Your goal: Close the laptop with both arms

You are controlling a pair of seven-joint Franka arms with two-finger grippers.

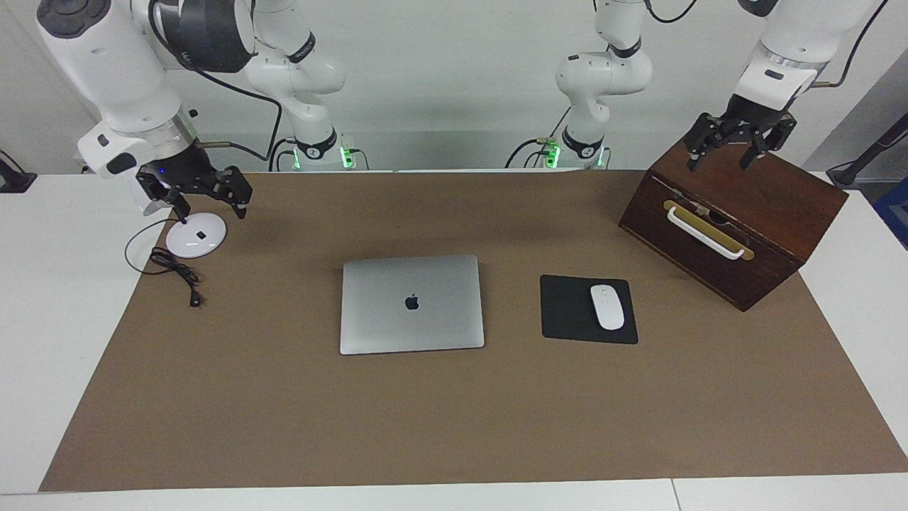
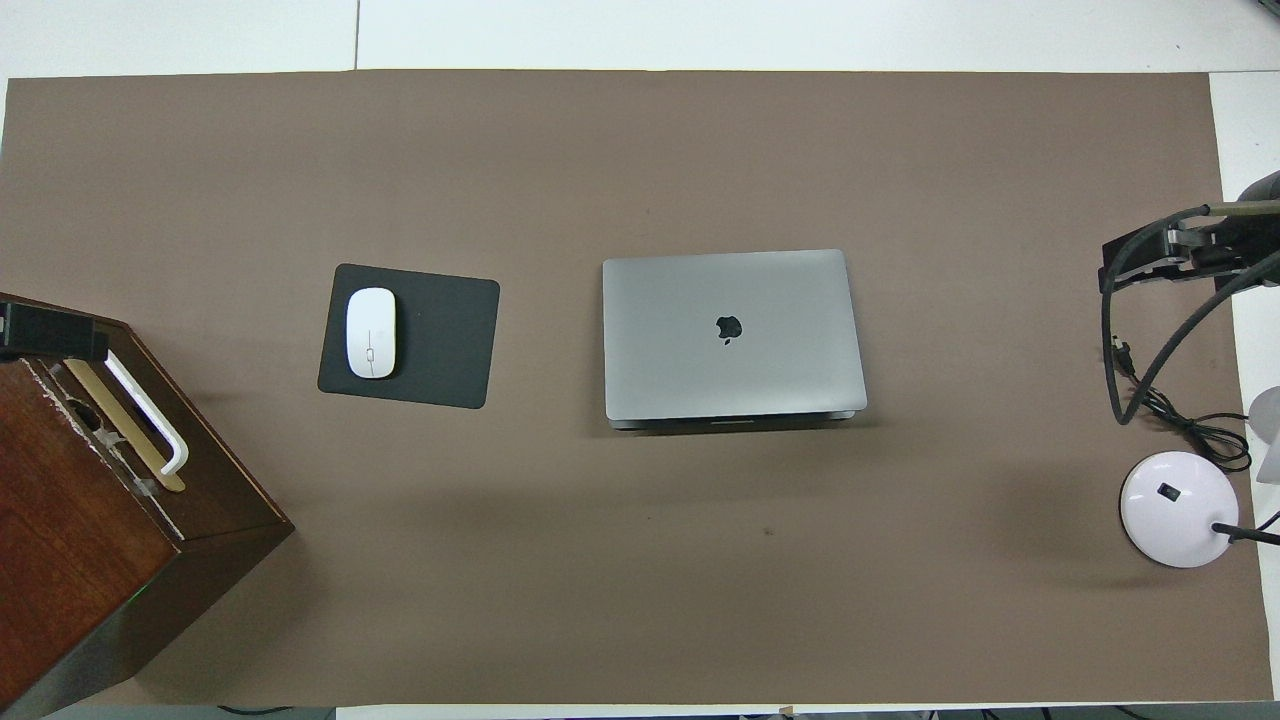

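Note:
The silver-grey laptop (image 1: 411, 304) lies flat on the brown mat in the middle of the table, its lid down and the apple logo up; it also shows in the overhead view (image 2: 733, 335). My left gripper (image 1: 720, 160) hangs open and empty over the top of the wooden box, apart from the laptop. My right gripper (image 1: 211, 209) hangs open and empty to one side of the white lamp base at the right arm's end of the table. Both grippers are raised and well away from the laptop.
A dark wooden box (image 1: 738, 234) with a white handle stands at the left arm's end. A black mouse pad (image 1: 567, 309) with a white mouse (image 1: 607, 306) lies beside the laptop. A white lamp base (image 1: 196, 235) and black cable (image 1: 177, 273) lie at the right arm's end.

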